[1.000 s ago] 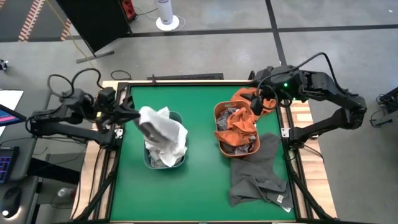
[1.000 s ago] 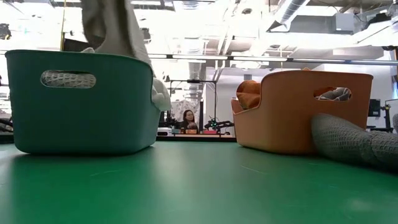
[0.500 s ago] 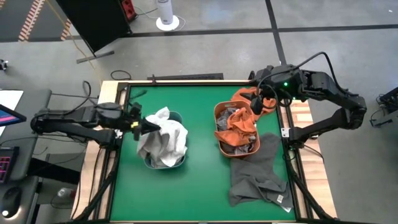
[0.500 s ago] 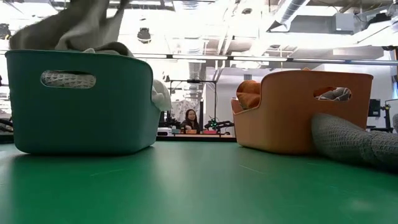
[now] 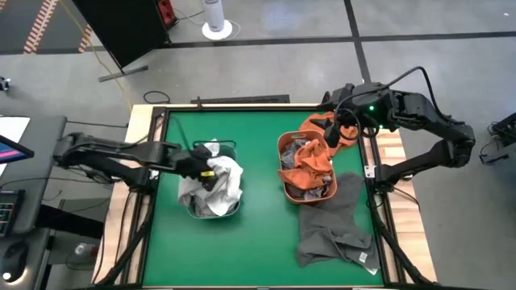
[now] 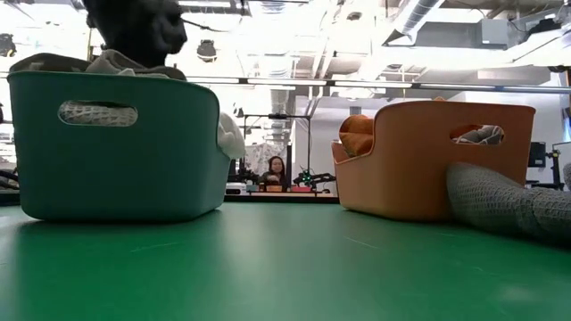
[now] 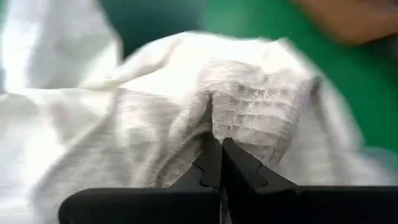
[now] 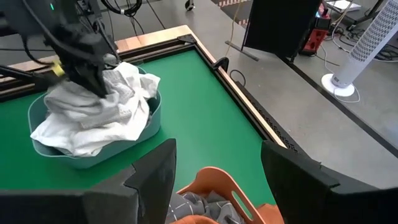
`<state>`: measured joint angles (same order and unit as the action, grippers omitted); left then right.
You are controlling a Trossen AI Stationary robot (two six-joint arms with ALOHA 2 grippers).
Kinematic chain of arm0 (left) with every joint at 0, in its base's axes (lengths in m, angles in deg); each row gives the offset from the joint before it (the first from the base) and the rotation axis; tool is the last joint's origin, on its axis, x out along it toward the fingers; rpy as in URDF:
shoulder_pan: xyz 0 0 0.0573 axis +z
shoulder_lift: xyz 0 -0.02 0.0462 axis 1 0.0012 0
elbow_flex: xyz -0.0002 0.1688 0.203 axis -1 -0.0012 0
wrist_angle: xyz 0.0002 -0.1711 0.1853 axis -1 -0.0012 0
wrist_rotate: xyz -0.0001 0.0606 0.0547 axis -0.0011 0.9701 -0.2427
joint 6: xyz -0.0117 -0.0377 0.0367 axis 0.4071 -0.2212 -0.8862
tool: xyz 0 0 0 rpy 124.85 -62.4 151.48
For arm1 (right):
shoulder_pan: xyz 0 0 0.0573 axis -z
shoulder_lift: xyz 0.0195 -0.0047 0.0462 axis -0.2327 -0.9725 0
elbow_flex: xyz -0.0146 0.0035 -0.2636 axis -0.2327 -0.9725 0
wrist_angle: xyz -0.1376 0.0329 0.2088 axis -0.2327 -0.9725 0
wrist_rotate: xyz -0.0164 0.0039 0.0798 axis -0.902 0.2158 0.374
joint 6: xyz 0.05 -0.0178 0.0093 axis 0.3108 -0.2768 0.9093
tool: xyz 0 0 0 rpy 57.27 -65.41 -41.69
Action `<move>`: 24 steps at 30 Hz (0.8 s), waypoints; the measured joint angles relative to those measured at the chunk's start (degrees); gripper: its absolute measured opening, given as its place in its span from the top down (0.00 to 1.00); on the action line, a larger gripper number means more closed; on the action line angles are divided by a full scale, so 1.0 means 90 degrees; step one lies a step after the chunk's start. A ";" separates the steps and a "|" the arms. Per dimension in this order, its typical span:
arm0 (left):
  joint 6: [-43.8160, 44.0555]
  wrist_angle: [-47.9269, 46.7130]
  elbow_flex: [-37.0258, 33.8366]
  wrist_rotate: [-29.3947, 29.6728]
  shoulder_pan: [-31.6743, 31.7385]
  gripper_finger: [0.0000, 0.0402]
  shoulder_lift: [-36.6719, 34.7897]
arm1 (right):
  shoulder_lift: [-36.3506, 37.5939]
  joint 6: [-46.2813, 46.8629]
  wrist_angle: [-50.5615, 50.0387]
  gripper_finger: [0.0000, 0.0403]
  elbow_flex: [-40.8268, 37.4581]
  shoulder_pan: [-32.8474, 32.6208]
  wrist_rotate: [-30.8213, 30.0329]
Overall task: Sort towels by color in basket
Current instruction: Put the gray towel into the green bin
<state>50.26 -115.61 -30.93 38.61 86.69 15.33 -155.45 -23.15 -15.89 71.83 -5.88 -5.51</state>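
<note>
Left end effector [image 5: 206, 167] is clamped tight on a light towel [image 7: 249, 118] in the teal basket [image 6: 116, 147]. Right end effector [image 8: 214, 180] gapes wide and empty over the orange basket's [image 5: 284, 145] far rim; green worktop [image 5: 258, 129] lies between the baskets.

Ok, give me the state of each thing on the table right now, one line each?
Left end effector: shut on a pale towel, down in the teal basket.
Right end effector: open, empty, over the orange basket's far edge.
Teal basket: upright, heaped with pale towels.
Orange basket: upright, holding orange towel.
Dark grey towel: lying against the outside of the orange basket on the table.
</note>
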 joint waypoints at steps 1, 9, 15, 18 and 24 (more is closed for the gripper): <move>-0.0071 -0.0248 0.0087 0.0094 0.0011 1.00 0.0207 | 0.0001 0.0000 0.0000 0.34 0.0000 0.0000 0.0000; -0.1046 -0.0690 0.0251 0.0187 0.0175 1.00 0.1747 | 0.0001 -0.0002 -0.0001 0.34 0.0000 -0.0006 0.0000; -0.1568 -0.0690 0.0274 0.0004 0.0162 0.94 0.2657 | -0.0001 0.0000 -0.0010 0.34 0.0000 -0.0007 0.0002; -0.1628 -0.0687 0.0333 -0.0045 0.0124 0.87 0.2914 | 0.0001 -0.0002 -0.0010 0.34 0.0000 -0.0007 0.0002; -0.1990 -0.0850 0.0848 -0.0250 0.0169 0.72 0.2889 | 0.0000 -0.0047 -0.0010 0.34 0.0000 -0.0007 0.0003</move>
<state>32.34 -123.26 -23.30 36.36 88.21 41.33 -155.46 -23.57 -15.98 71.83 -5.95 -5.48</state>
